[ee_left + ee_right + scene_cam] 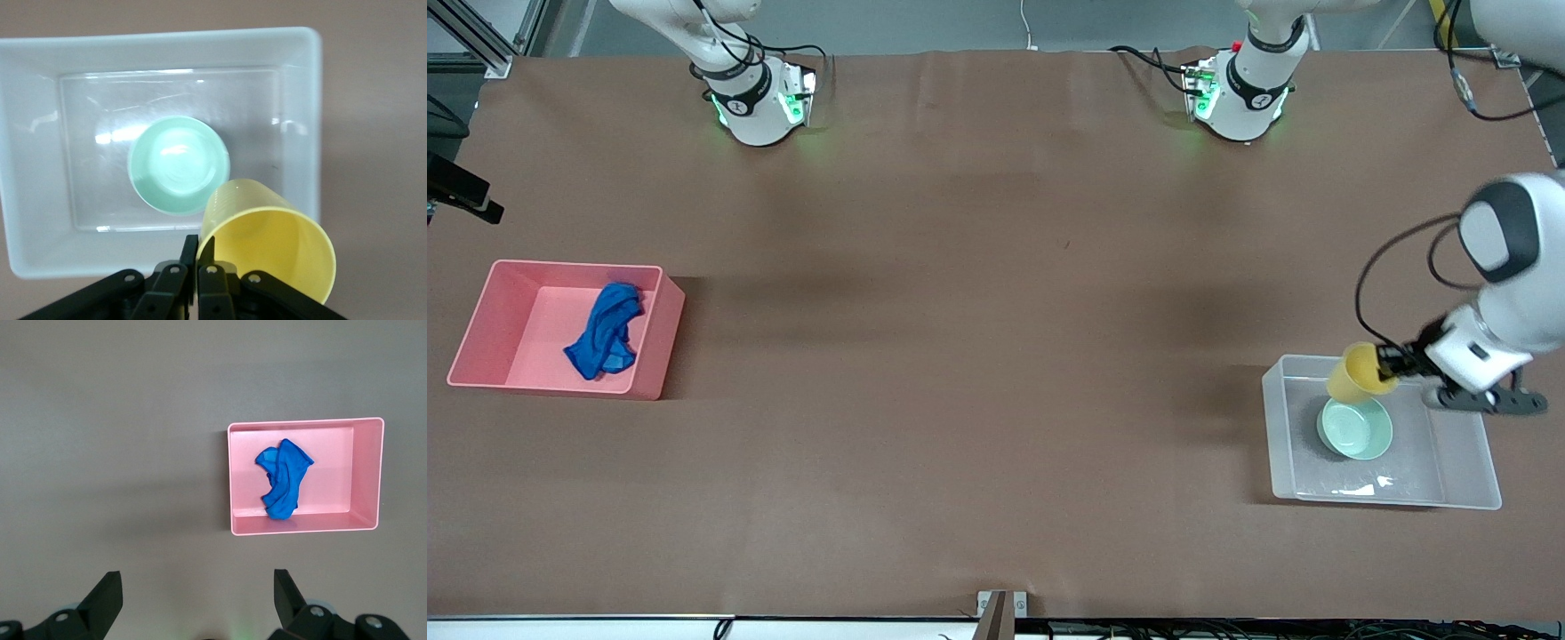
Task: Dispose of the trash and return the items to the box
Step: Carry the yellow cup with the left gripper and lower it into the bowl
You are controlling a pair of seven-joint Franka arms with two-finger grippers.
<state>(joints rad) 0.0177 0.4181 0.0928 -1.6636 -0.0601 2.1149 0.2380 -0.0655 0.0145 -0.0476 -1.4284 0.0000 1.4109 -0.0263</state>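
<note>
My left gripper (1385, 363) (201, 248) is shut on the rim of the yellow cup (1357, 374) (275, 245). One finger is inside the cup and one outside, and the cup hangs tilted over the clear box (1277, 449) (160, 41). The mint-green bowl (1357, 429) (177, 175) sits upright on the box's floor, just under the cup. The blue cloth (605, 331) (283, 479) lies crumpled in the pink bin (651, 373) (301, 525) at the right arm's end. My right gripper (198, 597) is open and holds nothing, high above bare table; it is out of the front view.
The brown table (996, 356) stretches wide between the pink bin and the clear box. Both arm bases (751, 98) (1240, 93) stand along the table's edge farthest from the front camera. A small bracket (1002, 609) sits at the nearest edge.
</note>
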